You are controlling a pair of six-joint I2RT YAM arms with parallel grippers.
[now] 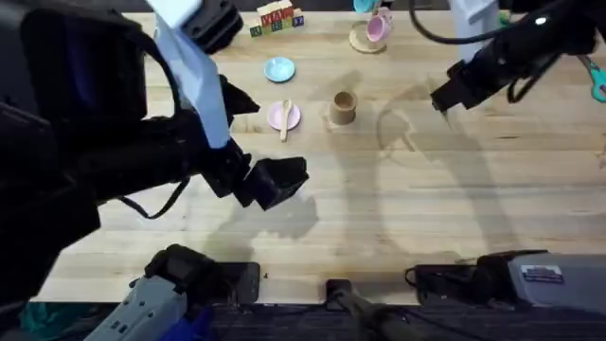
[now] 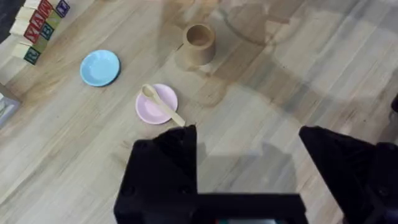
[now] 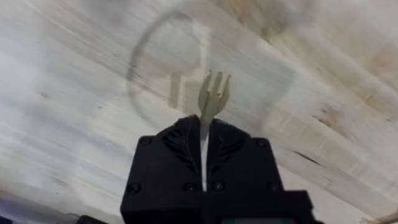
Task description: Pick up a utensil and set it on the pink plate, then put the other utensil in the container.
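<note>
The right pincer (image 3: 204, 134) is clamped tight on the wooden fork (image 3: 212, 98) — in its wrist view the black fingers meet around the slim handle, so only the tines and neck stick out past them, blurred, and the rest of the handle is hidden. From overhead the same pincer (image 1: 441, 100) sits out toward 2 o'clock on the desk (image 1: 426, 199); the fork itself is too small to make out there.

The left pincer (image 2: 249, 146) is spread wide with nothing between its fingers. Overhead, that arm rises large, dark and blurred across the 9 o'clock side, covering much of the desk there, and its pincer (image 1: 275, 180) ends close to the middle.

The wooden spoon (image 2: 163, 104) lies across the pink plate (image 2: 149, 111), bowl on the plate and the handle end hanging over the rim; overhead the spoon (image 1: 285, 118) and plate (image 1: 275, 117) sit toward 12 o'clock from centre. The tan cup (image 1: 343, 107) stands upright just beside the plate at its 3 o'clock, not touching; the left wrist view looks into its open top (image 2: 200, 43).

A light-blue plate (image 1: 278, 68) lies farther back. Lettered wooden blocks (image 1: 276, 18) stand at the far edge — red letters show, but I cannot read them with certainty. A pink mug (image 1: 378, 27) tilts on a round coaster (image 1: 360, 42).
</note>
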